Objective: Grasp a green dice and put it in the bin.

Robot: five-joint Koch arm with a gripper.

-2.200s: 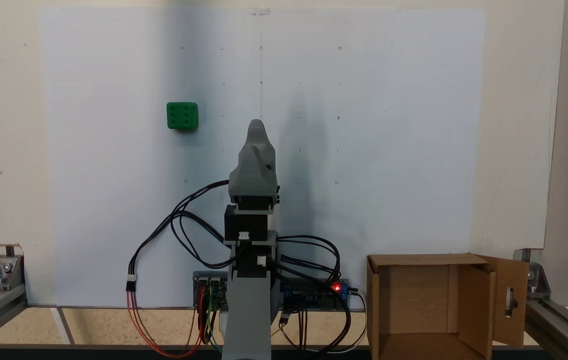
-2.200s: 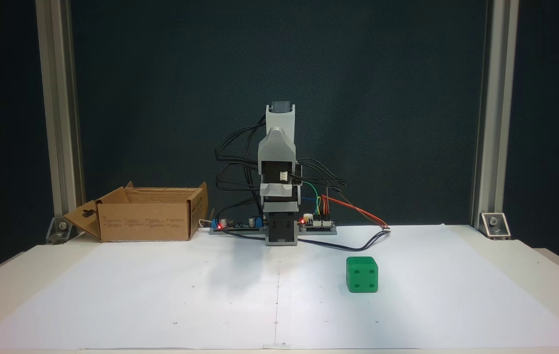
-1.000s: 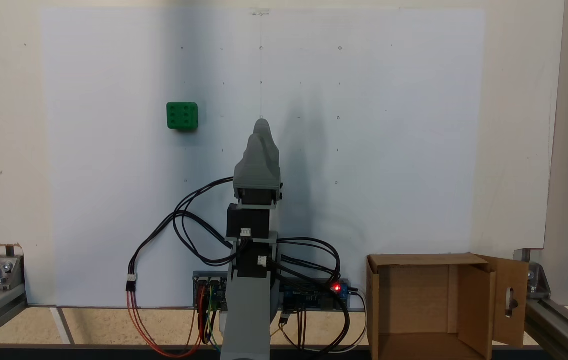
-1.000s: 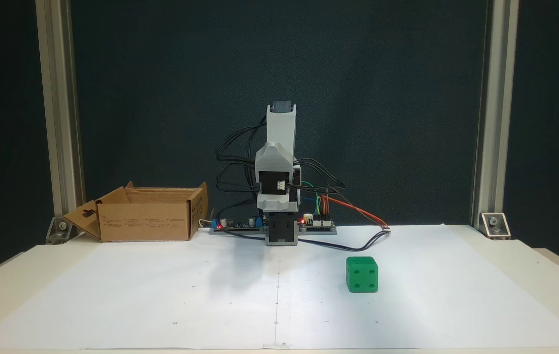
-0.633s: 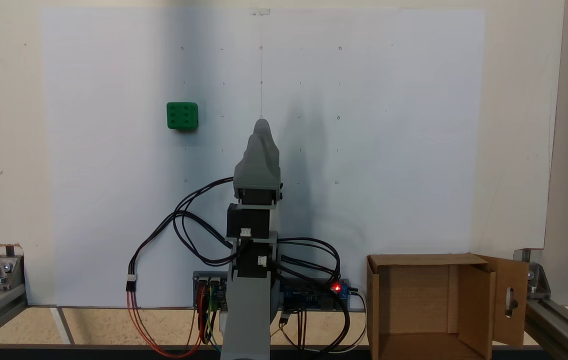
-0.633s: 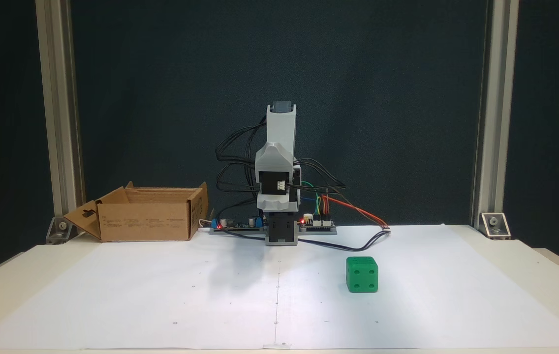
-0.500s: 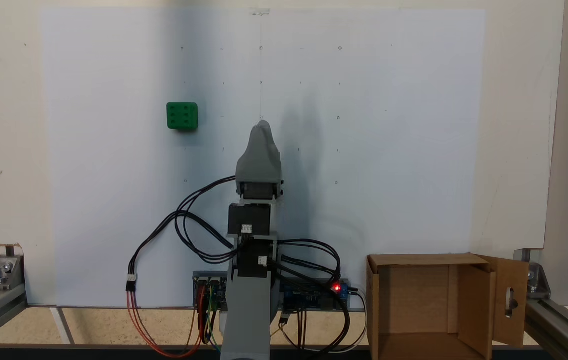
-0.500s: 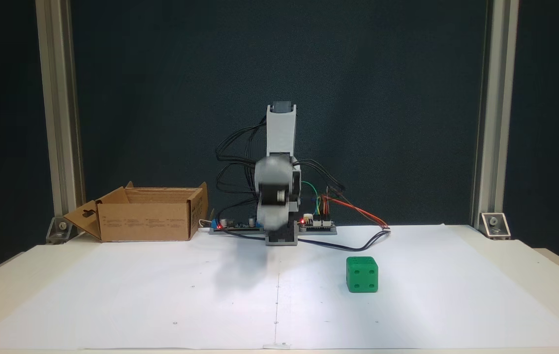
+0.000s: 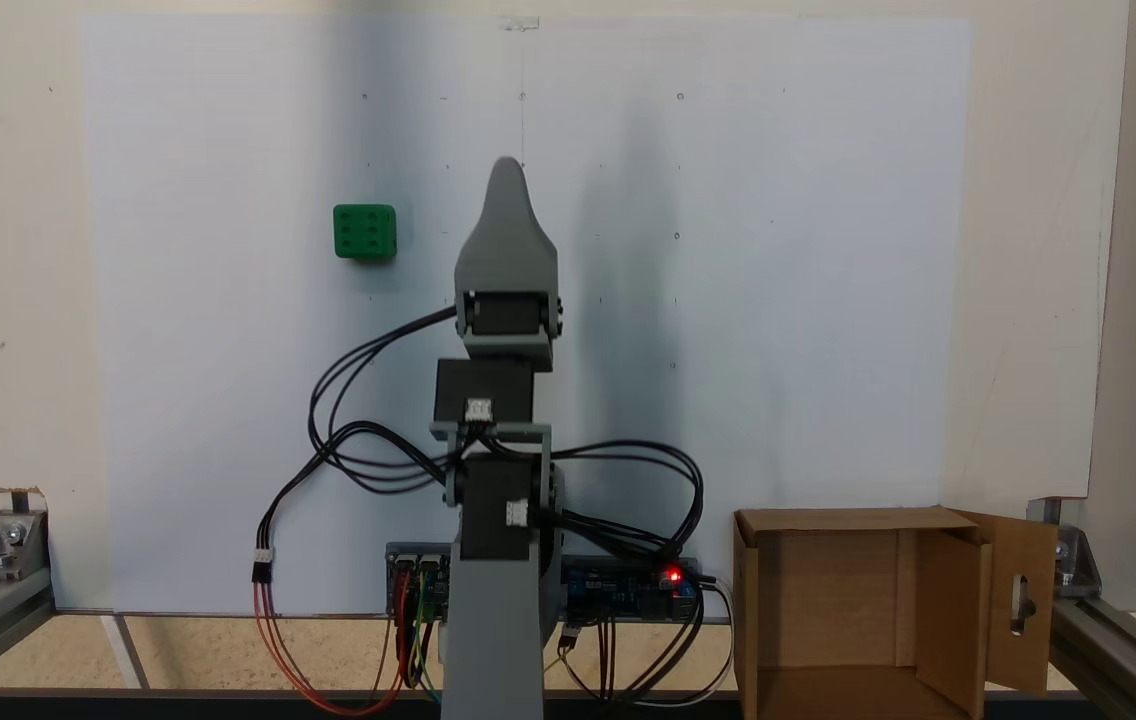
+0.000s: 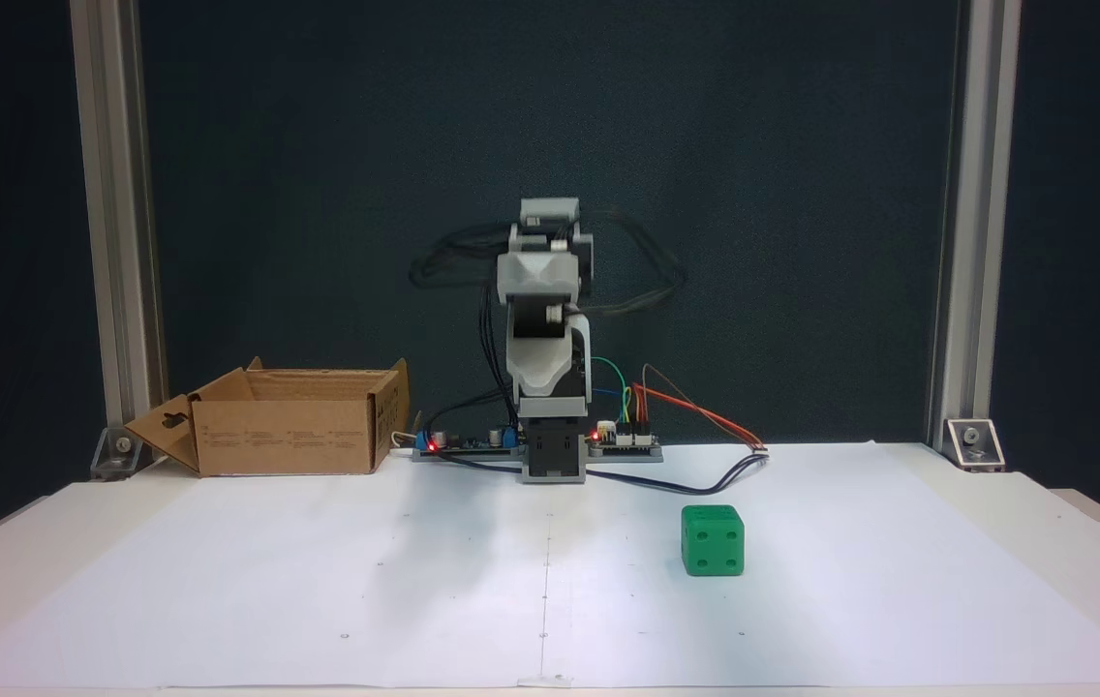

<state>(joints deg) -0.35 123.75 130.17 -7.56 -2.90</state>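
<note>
The green dice [image 9: 364, 232] sits on the white paper, left of the arm in the view from above and right of it in the front view [image 10: 712, 540]. My grey gripper [image 9: 508, 168] hangs in the air over the sheet's middle, pointing away from the base, well to the right of the dice and apart from it. Seen head-on, the gripper [image 10: 547, 376] is high above the table, behind and left of the dice. Its jaws lie one over the other, so only one tip shows. The cardboard bin [image 9: 746, 600] stands open beside the arm's base [image 10: 289, 436].
Circuit boards [image 9: 628, 590] and looping cables [image 9: 348, 440] surround the arm's base. Aluminium frame posts [image 10: 114, 242] stand at the table's back corners. The white paper [image 9: 778, 250] covers most of the table, with wide free room around the dice.
The arm has stretched forward, carrying the gripper farther out over the sheet. The cables moved with it. Dice and bin have not moved.
</note>
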